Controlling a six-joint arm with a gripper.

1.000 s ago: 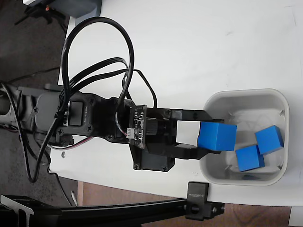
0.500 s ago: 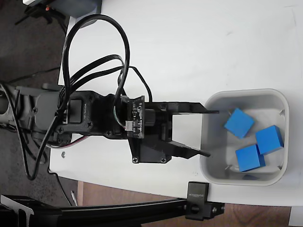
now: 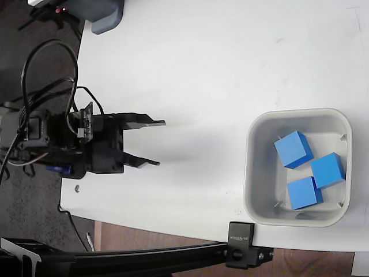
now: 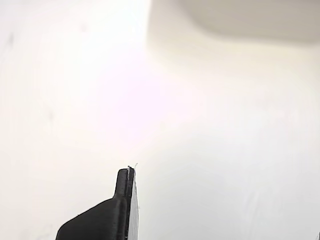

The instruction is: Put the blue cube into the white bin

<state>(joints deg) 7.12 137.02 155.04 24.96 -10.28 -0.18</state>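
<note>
The hand (image 3: pixel 155 142) is sitting at the left edge of the counter (image 3: pixel 230 57) in the fixed view, its two black fingers (image 3: pixel 147 122) spread apart and pinching nothing, pointing right toward the white bin (image 3: pixel 297 115). Hand and bin are lying well apart, with bare counter between them.

The bin is resting near the right edge of the counter, its open mouth facing the fixed camera. Three blue cubes are lying inside it. The blue cube (image 3: pixel 293 149) highest in the picture is sitting turned at an angle to the bin's walls, one corner aimed left; being a cube, it is showing no long axis. The second cube (image 3: pixel 328 170) is sitting just right of and below it, and the third cube (image 3: pixel 304 193) is lying closest to the bin's lower wall.

In the wrist view only one black fingertip (image 4: pixel 125 180) is showing over the pale counter, with the bin's blurred wall (image 4: pixel 250 20) at the top.
</note>
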